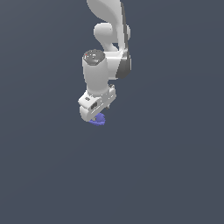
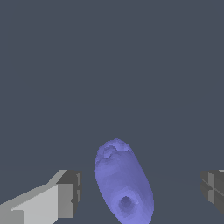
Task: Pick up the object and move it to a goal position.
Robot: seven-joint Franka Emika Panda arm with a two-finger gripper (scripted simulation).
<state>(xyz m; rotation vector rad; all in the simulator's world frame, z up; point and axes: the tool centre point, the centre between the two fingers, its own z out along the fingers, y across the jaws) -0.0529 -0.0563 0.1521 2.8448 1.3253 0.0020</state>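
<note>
Small blue-violet blob on the plain grey worktop, directly beneath the claw near the middle of the exterior view, only its edge peeking out under the white arm. Claw spread wide: in the wrist view one fingertip on each side of the blob, both clear of it with gaps showing. Elongated, lumpy, matte, with a dimple at one end; probably light and rigid, not slippery, though rounded enough to roll or pivot. Best gripped across the narrow middle, pads square to the long sides. No goal marker visible.
</note>
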